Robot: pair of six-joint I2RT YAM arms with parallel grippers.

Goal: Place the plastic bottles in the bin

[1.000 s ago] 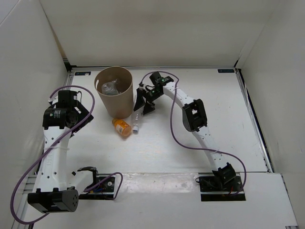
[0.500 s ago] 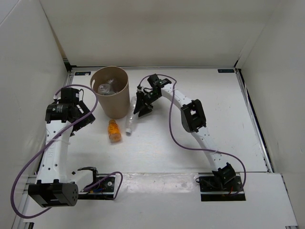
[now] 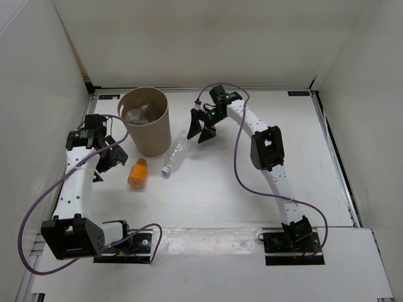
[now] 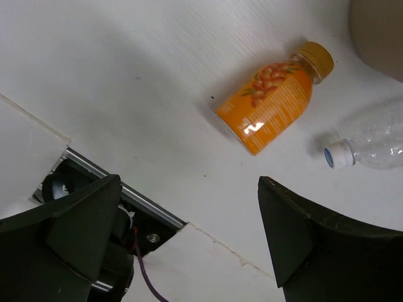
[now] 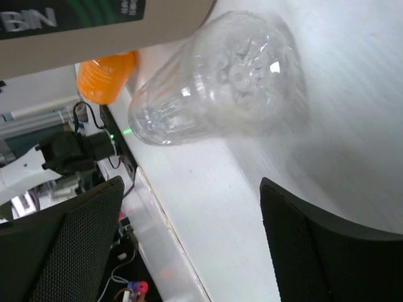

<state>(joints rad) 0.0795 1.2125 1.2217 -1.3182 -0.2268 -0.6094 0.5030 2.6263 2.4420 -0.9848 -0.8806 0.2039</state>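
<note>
While two bottles point(image 3: 138, 114) show inside the brown bin point(image 3: 154, 141) at the upper left of the overhead frame, two more lie flat on the white surface point(image 3: 214, 195) just below it, neither of them held. The clear bottle point(image 3: 175, 152) lies on a diagonal close beside the bin wall, its base toward the upper right and its white cap point(image 3: 165, 170) toward the lower left. The right claw point(image 3: 203, 129) hangs off that base end, up and to the right, jaws spread wide with nothing between them. Its wrist view looks almost straight at the bottle's bottom, so the claw sits nearly in line with the long axis rather than across it. A grip on the body would likely call for coming over the side and turning across that axis. The orange bottle point(image 3: 137, 173) lies to the lower left of the clear one, apart from it, cap toward the top of the frame. The left claw point(image 3: 107, 158), also wide open and empty, hovers just to its left and is plainly the nearer arm for it.
</note>
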